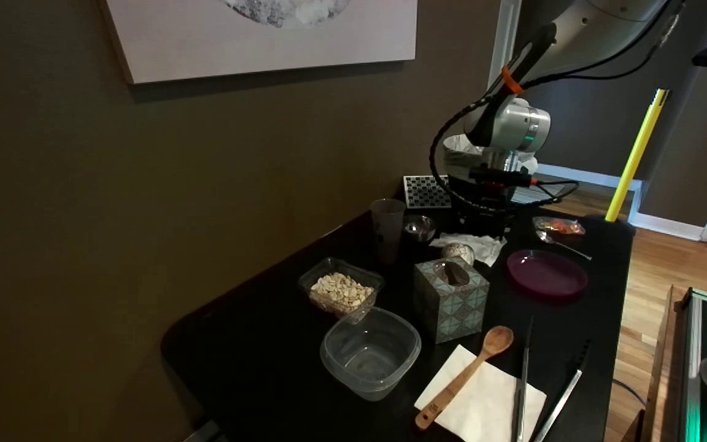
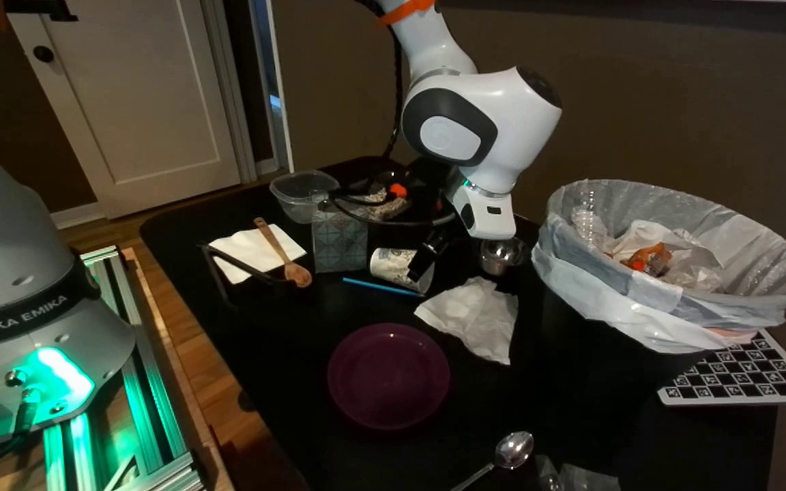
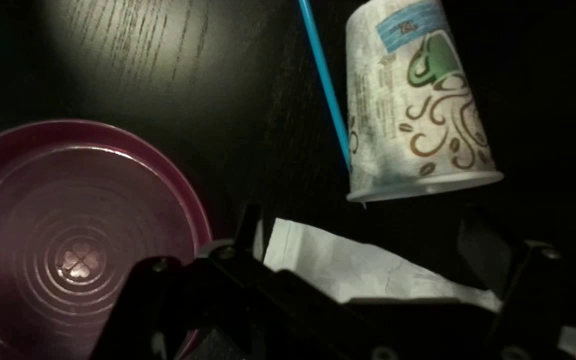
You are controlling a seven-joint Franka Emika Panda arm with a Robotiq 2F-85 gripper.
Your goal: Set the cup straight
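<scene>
The cup [image 3: 413,100] is a white paper cup with brown swirls and a green and blue print. It lies on its side on the black table, also in an exterior view [image 2: 390,264]. Its mouth points toward my gripper in the wrist view; its inside is hidden. In an exterior view only its round base end [image 1: 459,251] shows behind the greenish box. My gripper [image 3: 364,232] is open, with nothing between its fingers, and the cup's rim lies just ahead of the fingertips. In an exterior view one dark finger [image 2: 427,256] overlaps the cup; contact cannot be told.
The greenish tissue box [image 1: 452,301] stands beside the cup. A blue straw [image 3: 324,75] lies along it. A crumpled napkin [image 2: 473,317], purple plate [image 2: 389,376], metal bowl [image 2: 500,257], tumbler [image 1: 387,227] and lined bin [image 2: 673,204] are around.
</scene>
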